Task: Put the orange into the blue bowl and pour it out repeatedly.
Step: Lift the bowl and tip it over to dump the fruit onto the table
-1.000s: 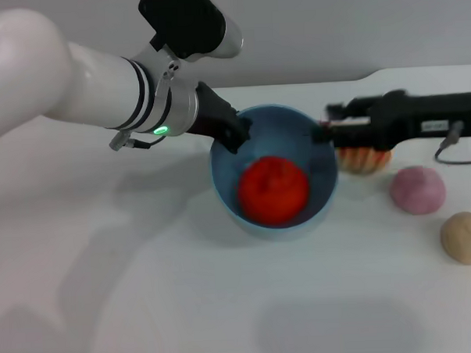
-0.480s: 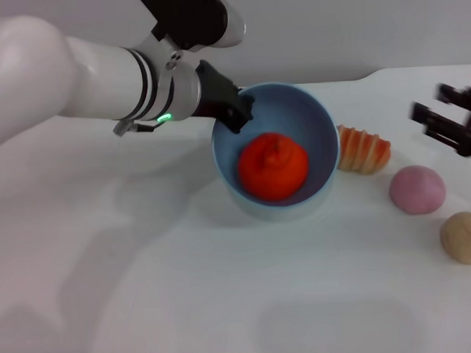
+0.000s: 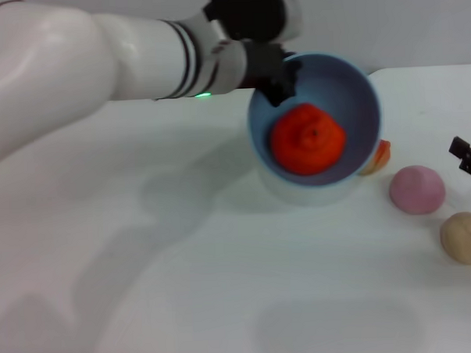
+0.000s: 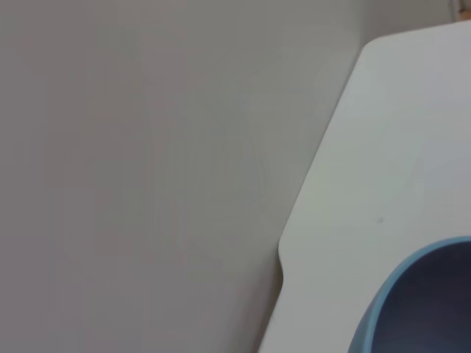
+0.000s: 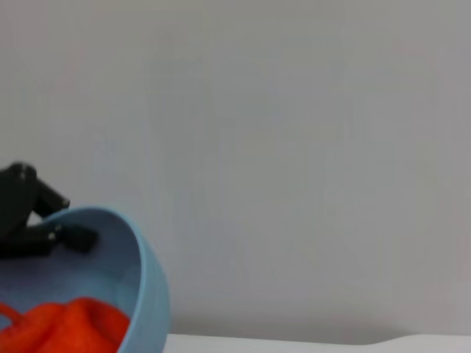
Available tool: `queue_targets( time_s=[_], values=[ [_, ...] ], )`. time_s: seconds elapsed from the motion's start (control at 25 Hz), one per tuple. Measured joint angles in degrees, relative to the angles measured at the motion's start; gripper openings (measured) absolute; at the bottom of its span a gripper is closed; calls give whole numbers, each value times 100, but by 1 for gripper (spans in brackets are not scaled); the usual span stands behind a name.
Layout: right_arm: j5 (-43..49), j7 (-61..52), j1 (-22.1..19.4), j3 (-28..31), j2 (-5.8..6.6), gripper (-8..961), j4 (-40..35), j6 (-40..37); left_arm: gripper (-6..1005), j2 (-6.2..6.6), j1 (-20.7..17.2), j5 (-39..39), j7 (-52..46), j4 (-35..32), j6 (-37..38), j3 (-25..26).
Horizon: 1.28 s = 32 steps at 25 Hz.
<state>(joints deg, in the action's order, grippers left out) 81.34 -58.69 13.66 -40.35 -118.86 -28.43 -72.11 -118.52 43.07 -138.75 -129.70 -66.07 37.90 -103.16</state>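
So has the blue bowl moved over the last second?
Yes. The blue bowl, gripped by the left tool, has lifted and shifted toward the robot's right, now overlapping the bread loaf.

Looks like a lab or robot test setup: bare white counter [image 3: 225, 302] with a rounded corner against a plain grey wall [image 5: 294, 147], white robot arm [image 3: 74, 66] reaching over it, toy-like food props laid out, pink ball [image 3: 417, 189], tan ball [image 3: 466, 237].

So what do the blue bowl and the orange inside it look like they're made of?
The blue bowl looks like smooth, glossy plastic or glazed ceramic: even light blue, soft sheen on its wall. I cannot tell which. The orange has a matte, slightly bumpy red-orange skin with a small stem nub; real fruit or a replica is unclear.
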Motion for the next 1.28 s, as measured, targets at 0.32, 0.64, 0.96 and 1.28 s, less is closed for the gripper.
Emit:
queue_targets(
  time_s=[0.32, 0.64, 0.96, 1.28],
  values=[
    [-605, 460, 5, 419, -2, 705, 614, 106, -1, 2, -450, -1315, 178, -830, -1003, -985],
    [-811, 564, 11, 470, -4, 817, 772, 107, -1, -26, -871, -2627, 307, -1231, -1912, -2000],
    [-826, 567, 69, 506, 7, 817, 837, 114, -1, -34, -1443, -2666, 1755, -1100, -3368, -2463],
    [-832, 570, 96, 595, 11, 817, 853, 121, 0, -38, -1932, -2676, 2537, -909, -4508, -2778]
  ],
)
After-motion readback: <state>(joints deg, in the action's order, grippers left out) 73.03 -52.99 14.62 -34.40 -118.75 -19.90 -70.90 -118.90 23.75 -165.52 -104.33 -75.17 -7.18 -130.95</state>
